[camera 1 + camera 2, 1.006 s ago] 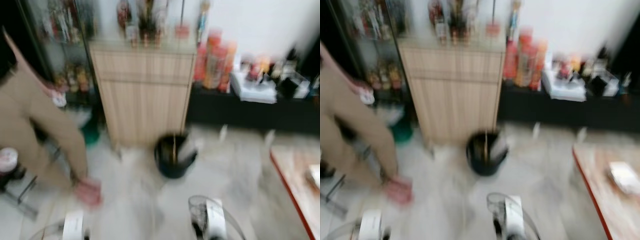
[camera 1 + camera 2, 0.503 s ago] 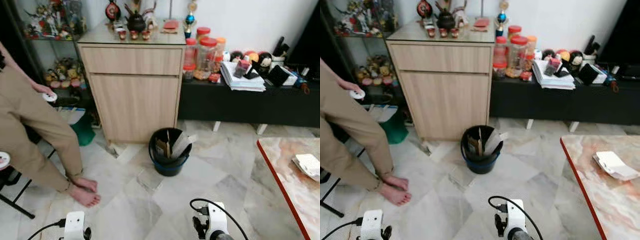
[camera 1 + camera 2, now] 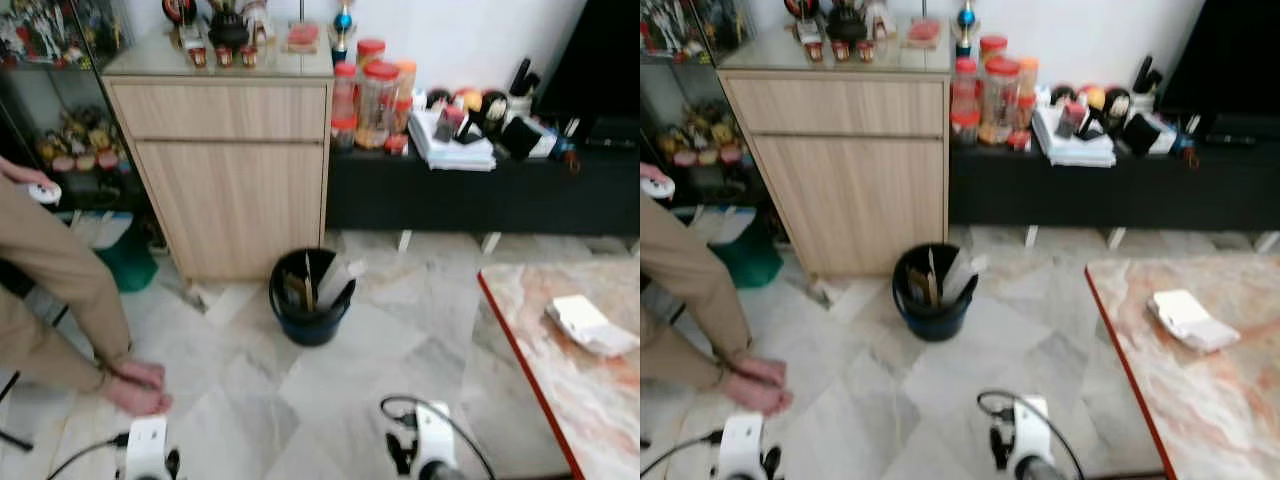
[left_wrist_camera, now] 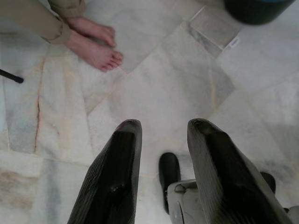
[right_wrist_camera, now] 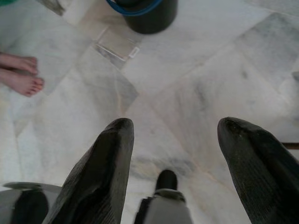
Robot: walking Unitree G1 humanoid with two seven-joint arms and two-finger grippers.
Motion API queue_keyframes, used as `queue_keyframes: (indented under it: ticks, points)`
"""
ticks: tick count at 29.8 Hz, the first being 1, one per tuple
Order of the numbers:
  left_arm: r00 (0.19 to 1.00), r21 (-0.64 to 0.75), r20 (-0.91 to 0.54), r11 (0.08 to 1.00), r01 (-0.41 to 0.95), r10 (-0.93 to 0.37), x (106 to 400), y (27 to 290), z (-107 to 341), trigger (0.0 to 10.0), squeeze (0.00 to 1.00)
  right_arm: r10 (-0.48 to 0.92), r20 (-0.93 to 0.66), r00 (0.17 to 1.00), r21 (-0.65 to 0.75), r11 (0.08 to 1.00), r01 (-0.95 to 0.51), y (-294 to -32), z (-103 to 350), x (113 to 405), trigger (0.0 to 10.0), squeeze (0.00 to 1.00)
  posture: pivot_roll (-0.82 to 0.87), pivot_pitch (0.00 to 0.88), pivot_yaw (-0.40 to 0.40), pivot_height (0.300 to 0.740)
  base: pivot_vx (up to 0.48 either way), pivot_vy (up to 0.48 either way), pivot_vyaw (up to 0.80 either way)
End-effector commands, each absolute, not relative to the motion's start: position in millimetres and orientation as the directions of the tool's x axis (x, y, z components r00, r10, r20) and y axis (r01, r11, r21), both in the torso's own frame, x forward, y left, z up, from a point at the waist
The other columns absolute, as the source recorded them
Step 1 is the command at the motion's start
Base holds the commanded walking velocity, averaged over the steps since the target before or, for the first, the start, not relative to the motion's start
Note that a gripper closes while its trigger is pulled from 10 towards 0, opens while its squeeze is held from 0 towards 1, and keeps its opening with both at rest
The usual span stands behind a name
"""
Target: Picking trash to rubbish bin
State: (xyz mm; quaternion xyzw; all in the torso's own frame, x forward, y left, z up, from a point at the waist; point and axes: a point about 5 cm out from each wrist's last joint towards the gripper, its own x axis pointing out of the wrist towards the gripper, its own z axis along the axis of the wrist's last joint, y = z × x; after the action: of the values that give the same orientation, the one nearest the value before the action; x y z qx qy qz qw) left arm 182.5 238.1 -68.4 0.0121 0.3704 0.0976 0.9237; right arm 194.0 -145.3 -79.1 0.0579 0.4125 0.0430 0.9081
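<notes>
The left gripper hangs low over the marble floor, fingers narrowly parted, holding nothing; the right gripper hangs likewise, fingers wide apart and empty; ahead stands the black rubbish bin, near the wooden cabinet; on the near right, a white crumpled paper lies on the red-edged marble table; a person's bare feet rest at left.

A black rubbish bin stands upright on the floor before the cabinet, holding scraps.
</notes>
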Motion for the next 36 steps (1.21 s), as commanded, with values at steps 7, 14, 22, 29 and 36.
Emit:
queue_keyframes:
  ticks: [7,14,22,29,36]
  points:
    - [0.696,0.093,-0.691,0.979,-0.184,0.196,179.5,239.6,-69.9,10.0,0.00,0.110,-0.741,0.663,0.133,0.991,-0.017,-150.3,-78.1,195.6,10.0,0.00,-0.06,0.000,-0.025,0.740,0.000,0.000,0.00]
    - [0.696,0.092,-0.692,0.980,-0.179,0.192,179.9,239.4,-69.8,10.0,0.00,0.112,-0.741,0.662,0.134,0.991,-0.018,-149.8,-78.1,195.6,10.0,0.00,-0.06,0.000,-0.025,0.740,0.000,0.362,0.00]
    - [0.696,0.093,-0.692,0.980,-0.176,0.190,178.8,240.1,-70.0,10.0,0.00,0.112,-0.741,0.662,0.136,0.991,-0.017,-148.8,-78.4,195.0,10.0,0.00,-0.06,0.000,-0.019,0.740,0.000,0.345,0.00]
    - [0.696,0.093,-0.692,0.980,-0.176,0.190,178.8,240.1,-70.0,10.0,0.00,0.112,-0.741,0.662,0.136,0.991,-0.017,-148.8,-78.4,195.0,10.0,0.00,-0.06,0.000,-0.019,0.740,0.000,0.337,0.00]
    - [0.696,0.093,-0.692,0.980,-0.176,0.190,178.8,240.1,-70.0,10.0,0.00,0.112,-0.741,0.662,0.136,0.991,-0.017,-148.8,-78.4,195.0,10.0,0.00,-0.06,0.000,-0.019,0.740,0.000,0.337,0.00]
